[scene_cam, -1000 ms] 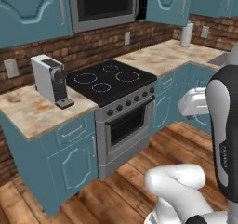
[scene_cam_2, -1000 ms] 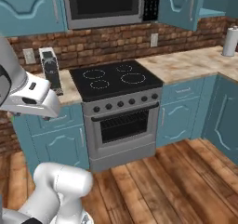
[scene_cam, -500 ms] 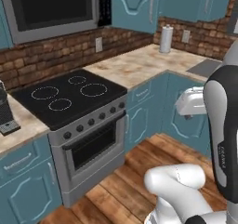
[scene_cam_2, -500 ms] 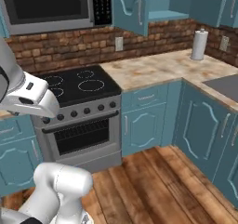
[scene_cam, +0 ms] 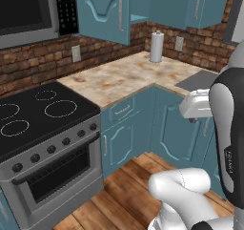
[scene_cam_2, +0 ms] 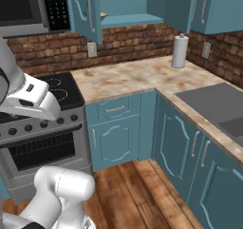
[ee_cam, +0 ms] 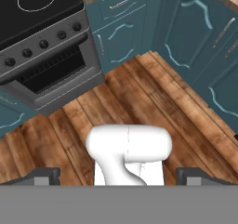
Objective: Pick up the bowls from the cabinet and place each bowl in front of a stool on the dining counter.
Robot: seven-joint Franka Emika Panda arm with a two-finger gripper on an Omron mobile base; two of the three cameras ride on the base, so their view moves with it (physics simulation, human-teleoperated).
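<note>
The teal cabinet point(scene_cam: 106, 10) hangs right of the microwave with its door point(scene_cam_2: 85, 8) swung open and a teal shelf point(scene_cam_2: 129, 19) showing. A thin tan sliver point(scene_cam_2: 103, 15) lies on that shelf beside the door; I cannot tell if it is a bowl. Otherwise the bowls are hidden, and the stool and dining counter are out of view. My gripper point(ee_cam: 118, 176) is open and empty, pointing down at the wooden floor. One fingertip point(ee_cam: 45, 175) rises at the lower left and the other at the lower right. The hand hangs low, far below the cabinet.
A black stove point(scene_cam: 38, 114) stands at the left, with a microwave point(scene_cam: 28, 9) above it. The marble worktop point(scene_cam_2: 133, 76) runs into a corner, where a paper towel roll point(scene_cam_2: 179, 51) stands. A sink point(scene_cam_2: 213, 104) lies at the right. Wood floor point(ee_cam: 153, 102) lies below.
The whole picture has slid left, so the camera moved right: the coffee machine left the view, and the open cabinet, corner and sink came in. The gripper stayed open.
</note>
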